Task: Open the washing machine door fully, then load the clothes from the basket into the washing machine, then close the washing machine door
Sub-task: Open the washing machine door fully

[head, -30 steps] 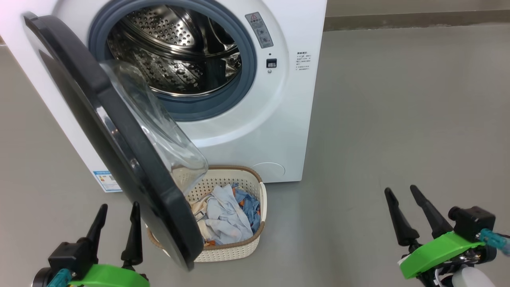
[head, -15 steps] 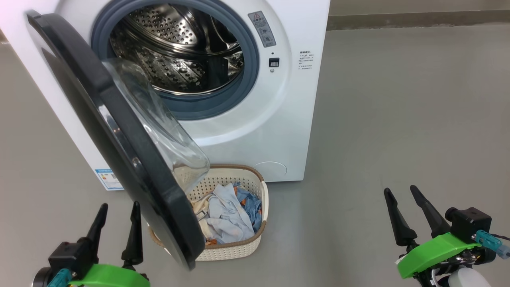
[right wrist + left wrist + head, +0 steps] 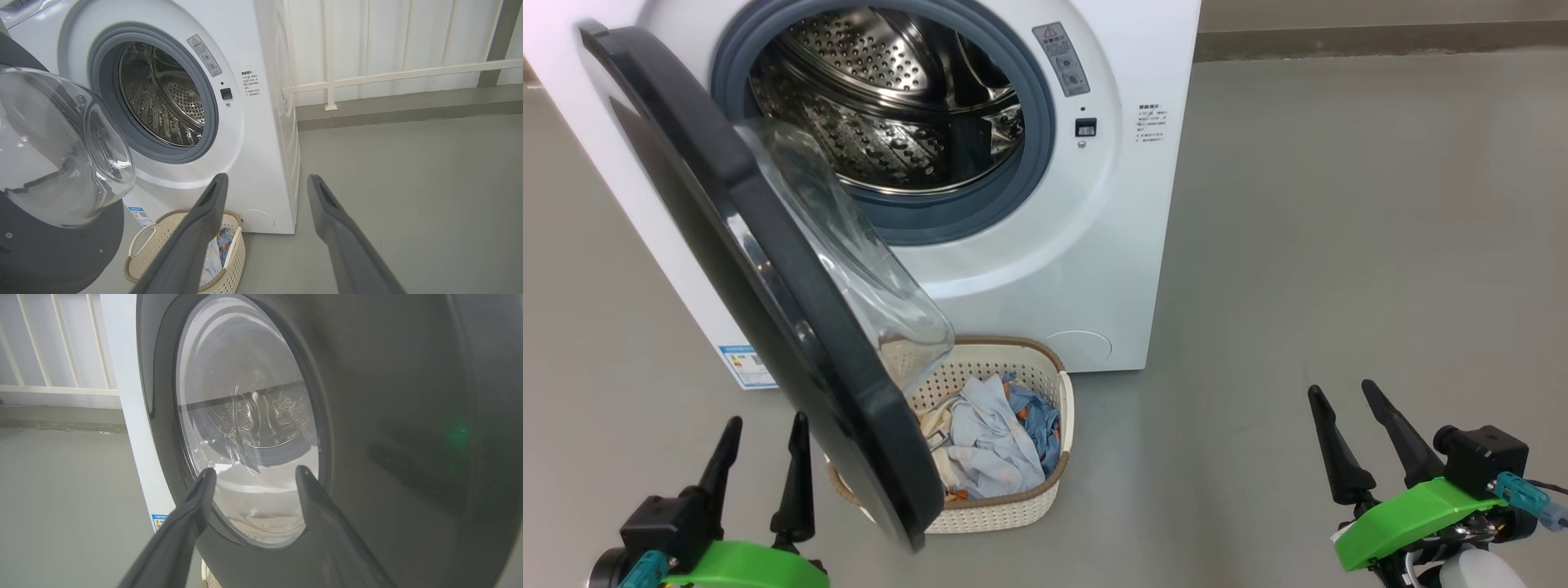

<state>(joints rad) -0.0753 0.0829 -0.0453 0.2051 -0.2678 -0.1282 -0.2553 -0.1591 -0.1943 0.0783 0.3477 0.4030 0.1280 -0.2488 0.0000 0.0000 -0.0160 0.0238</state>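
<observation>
At lower left, the left gripper (image 3: 768,420), with two long dark fingers, stands spread and empty just beside the large round glossy black washing machine door (image 3: 690,175). The door hangs swung out over part of the small cream perforated plastic basket (image 3: 1013,508). The pale blue, cream and denim clothes (image 3: 992,447) lie inside it, before the big white box-shaped washing machine (image 3: 1029,269). At lower right, the right gripper (image 3: 1341,389) is spread, holding nothing.

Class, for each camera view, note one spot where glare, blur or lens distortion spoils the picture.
Head view: highlights glint on the steel drum; pink tint top-left. Left wrist view: the door's glass bowl warps the drum seen through it. Right wrist view: the right claw looks soft close up.
</observation>
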